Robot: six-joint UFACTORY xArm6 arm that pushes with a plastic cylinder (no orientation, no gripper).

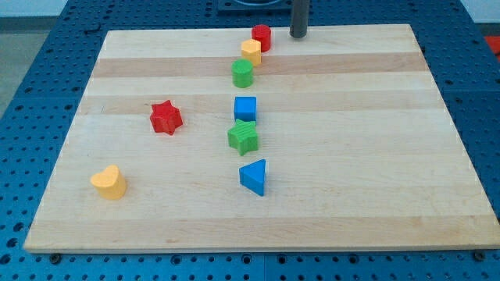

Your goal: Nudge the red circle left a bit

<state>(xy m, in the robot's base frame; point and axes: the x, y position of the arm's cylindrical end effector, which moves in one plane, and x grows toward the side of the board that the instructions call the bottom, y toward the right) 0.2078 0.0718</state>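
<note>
The red circle [262, 36] stands near the top edge of the wooden board [351, 156], just above a yellow block [251, 51]. My tip [299, 36] rests on the board to the right of the red circle, a short gap apart from it. Below the yellow block a green cylinder [243, 72] continues a slanting line down the view.
A blue cube [245, 108], a green star [243, 137] and a blue triangle [254, 176] form a column in the middle. A red star [166, 117] lies to the left and a yellow heart [108, 182] at the bottom left.
</note>
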